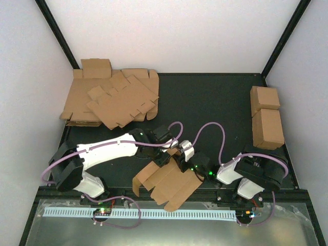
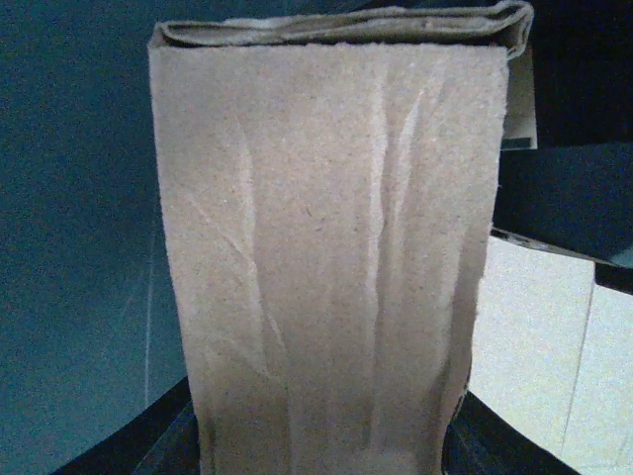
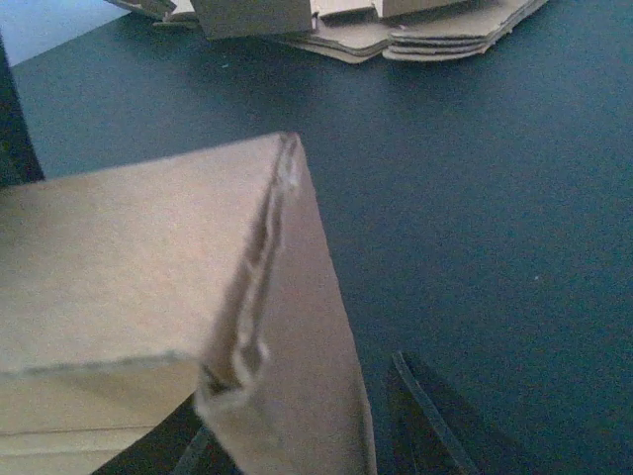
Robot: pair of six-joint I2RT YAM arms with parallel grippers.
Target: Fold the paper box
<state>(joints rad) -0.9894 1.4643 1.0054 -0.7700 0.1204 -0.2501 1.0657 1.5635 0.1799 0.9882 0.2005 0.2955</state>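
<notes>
The paper box (image 1: 169, 185) lies partly folded near the table's front edge, its flaps fanned out toward me. My left gripper (image 1: 170, 156) reaches it from the left at its far end. In the left wrist view a creased brown panel (image 2: 326, 247) fills the span between both fingers (image 2: 158, 445), which hug its side edges. My right gripper (image 1: 188, 163) sits just right of it on the same end. In the right wrist view a folded edge of the box (image 3: 277, 297) stands between the jaws, and the right finger (image 3: 425, 416) is apart from it.
A heap of flat cardboard sheets (image 1: 115, 100) covers the back left corner and also shows in the right wrist view as a stack of sheets (image 3: 396, 30). Two folded cardboard cuboids (image 1: 266, 115) stand at the right edge. White walls enclose the black table (image 1: 205, 102).
</notes>
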